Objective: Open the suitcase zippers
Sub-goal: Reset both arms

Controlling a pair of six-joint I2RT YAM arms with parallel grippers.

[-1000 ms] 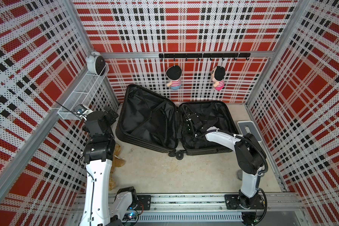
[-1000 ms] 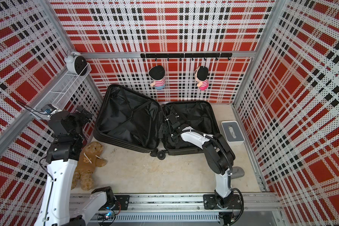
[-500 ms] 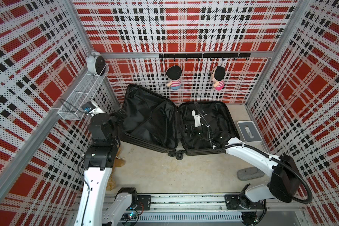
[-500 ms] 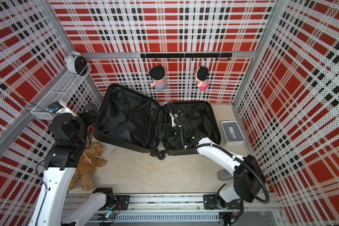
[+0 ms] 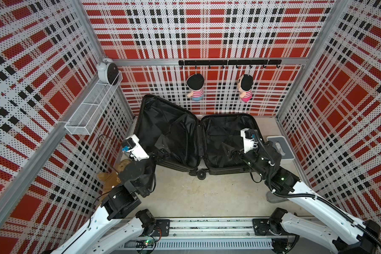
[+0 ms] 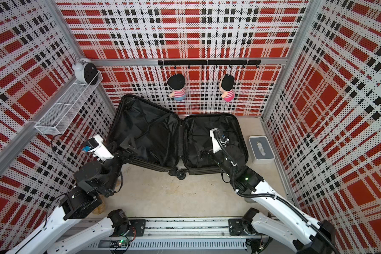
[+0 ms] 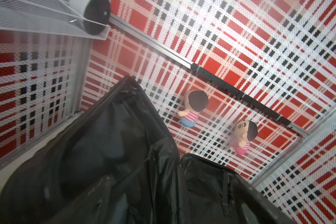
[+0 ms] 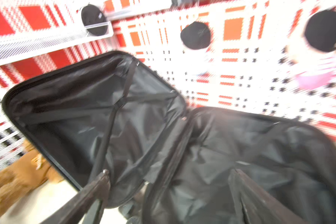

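Suitcase at table's 12 o'clock, halves splayed, lining bare | zippers: I judge them fully undone, task seemingly complete | left claw spread at case's 7 o'clock rim | right claw spread over 4 o'clock half | both empty.

One suitcase, two shell halves. Two dolls, one in blue, one in pink. One hook rail. One clock. One wire basket. One teddy. One tissue box. Two arms: left arm, right arm
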